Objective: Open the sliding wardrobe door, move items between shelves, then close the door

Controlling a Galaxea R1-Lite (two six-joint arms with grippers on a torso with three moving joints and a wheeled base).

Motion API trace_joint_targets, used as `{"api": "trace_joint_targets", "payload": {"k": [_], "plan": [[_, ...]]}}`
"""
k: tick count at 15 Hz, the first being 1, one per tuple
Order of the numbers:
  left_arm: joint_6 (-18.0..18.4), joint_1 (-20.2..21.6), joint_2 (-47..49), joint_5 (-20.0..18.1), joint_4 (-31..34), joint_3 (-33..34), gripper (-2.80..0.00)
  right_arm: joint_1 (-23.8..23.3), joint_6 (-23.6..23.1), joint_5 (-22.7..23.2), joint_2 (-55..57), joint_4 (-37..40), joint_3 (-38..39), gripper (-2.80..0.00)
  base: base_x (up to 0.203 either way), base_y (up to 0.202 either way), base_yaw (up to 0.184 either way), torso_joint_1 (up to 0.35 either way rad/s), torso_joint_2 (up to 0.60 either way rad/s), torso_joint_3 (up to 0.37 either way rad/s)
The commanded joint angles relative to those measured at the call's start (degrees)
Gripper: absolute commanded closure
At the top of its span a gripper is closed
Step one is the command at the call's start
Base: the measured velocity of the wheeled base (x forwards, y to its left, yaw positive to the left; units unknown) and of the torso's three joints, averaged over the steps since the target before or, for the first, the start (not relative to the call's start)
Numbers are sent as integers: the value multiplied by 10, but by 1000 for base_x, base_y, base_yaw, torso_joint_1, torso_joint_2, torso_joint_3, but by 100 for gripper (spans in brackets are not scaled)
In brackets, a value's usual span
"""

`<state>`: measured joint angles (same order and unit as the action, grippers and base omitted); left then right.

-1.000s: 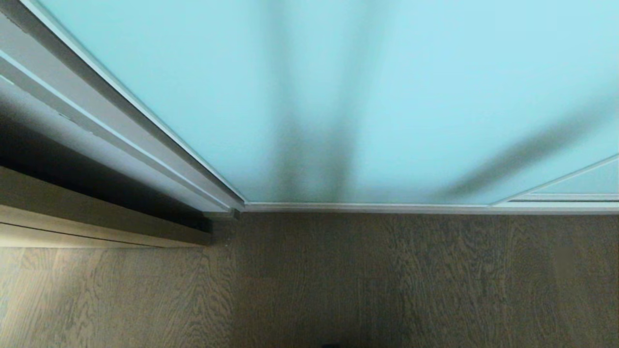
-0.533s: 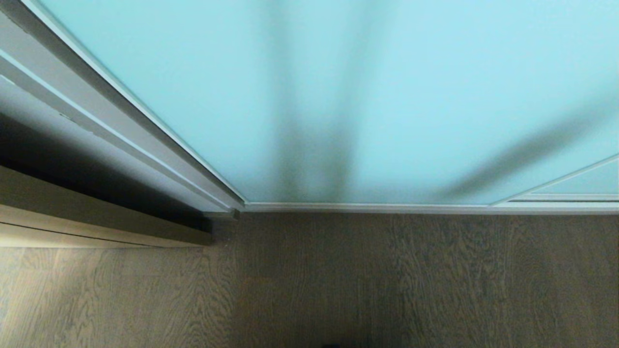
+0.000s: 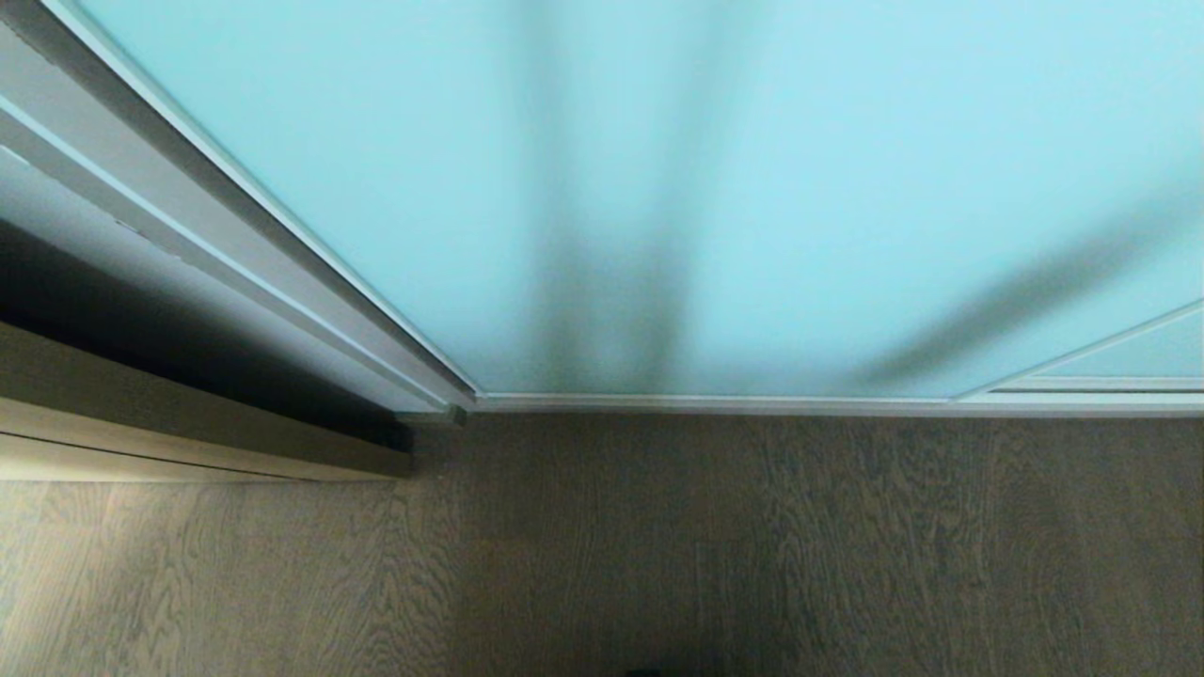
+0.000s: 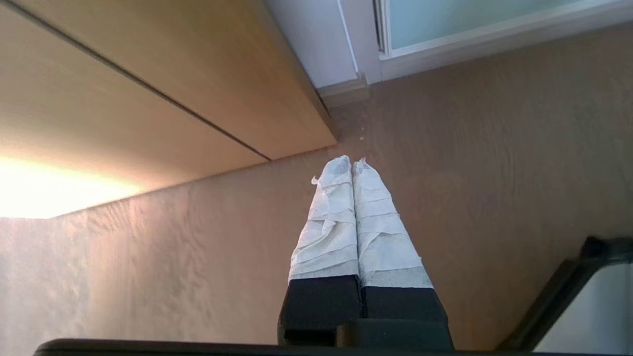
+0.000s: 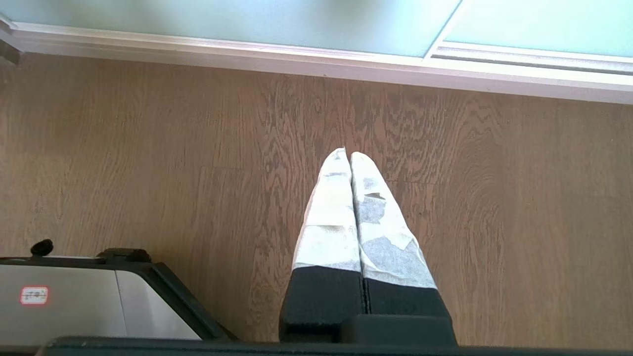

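Observation:
The sliding wardrobe door (image 3: 715, 188), pale aqua frosted glass in a slim silver-white frame, fills the upper part of the head view and reaches down to the floor. It is shut; the shelves and the items are hidden behind it. Neither arm shows in the head view. My left gripper (image 4: 351, 162) hangs above the wooden floor near the door's lower corner (image 4: 445, 20), its white-wrapped fingers pressed together on nothing. My right gripper (image 5: 348, 154) hangs above the floor in front of the door's bottom rail (image 5: 316, 52), also shut and empty.
A tan wood-grain panel (image 4: 148, 79) stands to the left of the wardrobe, with a dark gap (image 3: 141, 338) beside it. Grey-brown wood floor (image 3: 752, 545) lies before the door. Part of my base (image 5: 74, 296) shows beside the right gripper.

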<state>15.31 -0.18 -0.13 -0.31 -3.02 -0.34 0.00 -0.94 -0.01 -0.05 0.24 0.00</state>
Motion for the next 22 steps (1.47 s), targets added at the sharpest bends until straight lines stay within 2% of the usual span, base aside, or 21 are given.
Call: {"api": "trace_joint_targets", "payload": {"k": [1, 2, 3, 4, 6, 11, 22], "plan": [[-85, 0, 2, 5, 0, 3, 0, 0, 0, 0, 0, 0, 1, 0, 0, 0, 0, 0, 0, 0], [-115, 0, 2, 6, 17, 4, 0, 0, 0, 0, 0, 0, 1, 0, 0, 0, 0, 0, 0, 0], [-121, 0, 2, 6, 39, 4, 0, 0, 0, 0, 0, 0, 1, 0, 0, 0, 0, 0, 0, 0], [-114, 0, 3, 3, 42, 4, 0, 0, 0, 0, 0, 0, 1, 0, 0, 0, 0, 0, 0, 0], [-73, 0, 3, -17, 39, 4, 0, 0, 0, 0, 0, 0, 1, 0, 0, 0, 0, 0, 0, 0], [-117, 0, 2, -13, 39, 4, 0, 0, 0, 0, 0, 0, 1, 0, 0, 0, 0, 0, 0, 0], [-117, 0, 2, -13, 39, 4, 0, 0, 8, -1, 0, -1, 1, 0, 0, 0, 0, 0, 0, 0]]}}
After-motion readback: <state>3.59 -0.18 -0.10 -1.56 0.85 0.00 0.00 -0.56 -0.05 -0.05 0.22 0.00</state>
